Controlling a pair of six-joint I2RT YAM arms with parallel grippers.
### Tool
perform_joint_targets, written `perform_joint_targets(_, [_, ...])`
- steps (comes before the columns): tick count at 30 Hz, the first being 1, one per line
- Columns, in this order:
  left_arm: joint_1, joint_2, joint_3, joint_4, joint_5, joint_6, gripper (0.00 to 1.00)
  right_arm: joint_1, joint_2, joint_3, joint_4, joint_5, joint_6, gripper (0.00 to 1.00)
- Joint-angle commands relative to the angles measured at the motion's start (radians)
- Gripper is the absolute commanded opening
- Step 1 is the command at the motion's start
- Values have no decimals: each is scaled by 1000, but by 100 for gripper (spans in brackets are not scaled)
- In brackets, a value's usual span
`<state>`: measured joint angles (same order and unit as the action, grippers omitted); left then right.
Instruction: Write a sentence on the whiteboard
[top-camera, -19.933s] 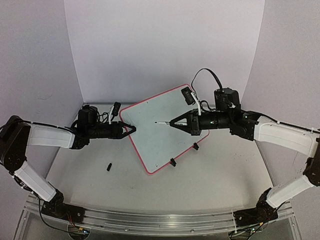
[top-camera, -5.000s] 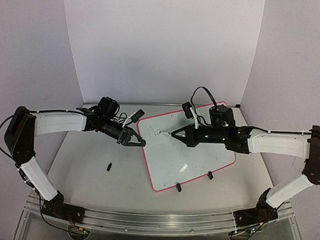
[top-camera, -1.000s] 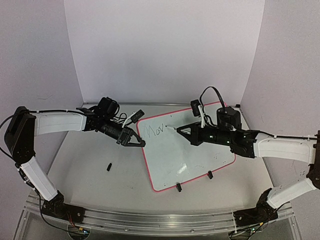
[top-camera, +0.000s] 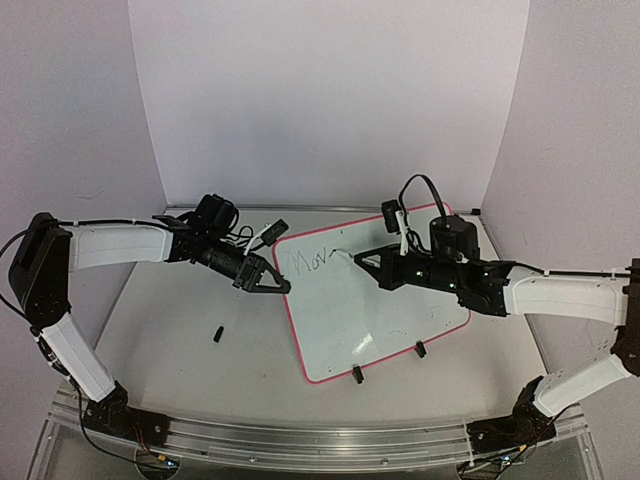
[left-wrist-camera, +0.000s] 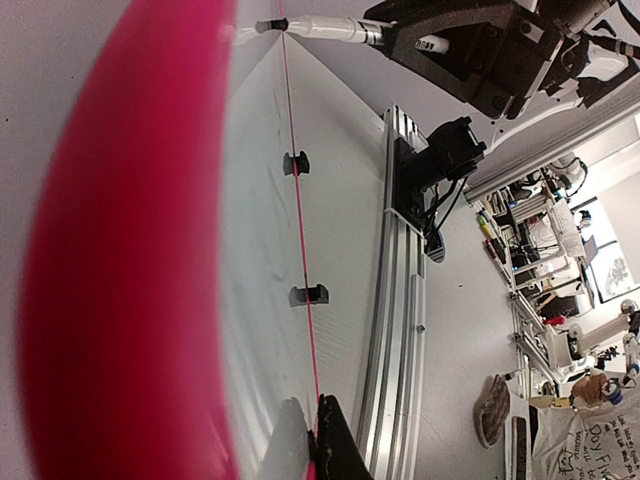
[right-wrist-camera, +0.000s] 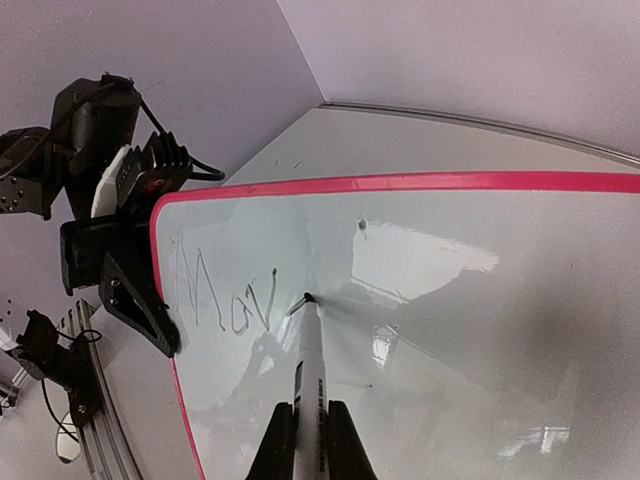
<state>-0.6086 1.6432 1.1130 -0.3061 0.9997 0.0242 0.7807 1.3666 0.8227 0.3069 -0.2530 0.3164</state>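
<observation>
The whiteboard (top-camera: 385, 310), white with a pink-red rim, lies tilted on the table. My left gripper (top-camera: 281, 286) is shut on its left edge; in the left wrist view the fingers (left-wrist-camera: 318, 410) pinch the thin rim of the whiteboard (left-wrist-camera: 260, 250). My right gripper (top-camera: 362, 261) is shut on a white marker (right-wrist-camera: 311, 365) whose black tip touches the whiteboard (right-wrist-camera: 480, 330). Of the sentence (right-wrist-camera: 225, 295) only "Mov" shows near the top-left corner, with a short stroke beside the tip. From above the sentence (top-camera: 306, 263) reads small.
Two black clip feet (top-camera: 357, 375) (top-camera: 421, 350) sit on the board's near edge. A small black cap (top-camera: 217, 333) lies on the table left of the board. An aluminium rail (top-camera: 300, 445) runs along the near edge, and white walls stand behind and at the sides.
Since the earliest frame the board was turned and "Mov" was written. In the last second the marker tip crept slightly right of the "v", leaving a short stroke. The left arm held still.
</observation>
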Motion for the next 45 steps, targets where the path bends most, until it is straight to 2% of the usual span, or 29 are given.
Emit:
perform_joint_targets(1, [-21,-13,32,-17,6,69,0,-7,-1,24,9,61,-3,0])
perform_joint_targets(15, [-20,-14,33,-19,7,71,0,-7,54,62,29,11,-10,0])
perform_joint_targets(45, [-21,-13,33,-19,10,69,0,-6,0,-61,9,-39,42,0])
